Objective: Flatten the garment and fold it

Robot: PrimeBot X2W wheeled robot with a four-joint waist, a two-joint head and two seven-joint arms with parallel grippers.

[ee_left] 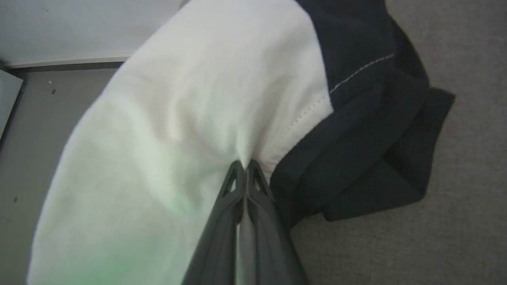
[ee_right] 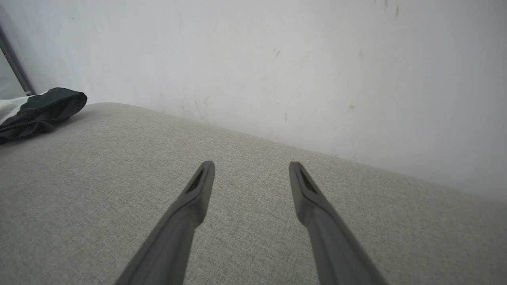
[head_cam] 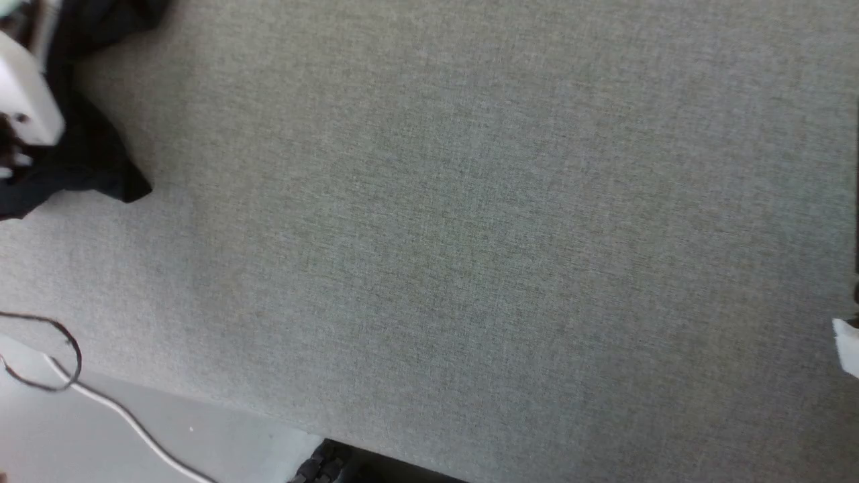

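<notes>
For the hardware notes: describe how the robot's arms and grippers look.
The left gripper and right gripper each have two long, dark grey fingers that taper toward the tips, with a slot-like cut-out near each end. The left arm has a white casing.

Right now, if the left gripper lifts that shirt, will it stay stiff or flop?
Probably floppy: the garment puckers into a fold where the left gripper pinches it. Its black sleeve lies bunched, so it would likely dangle. It looks thin, so probably light, and may drag on the grey fabric surface.

Grey woven surface (head_cam: 470, 235), white wall (ee_right: 277, 59), cable (head_cam: 100, 400) on pale floor (head_cam: 54, 443)
</notes>
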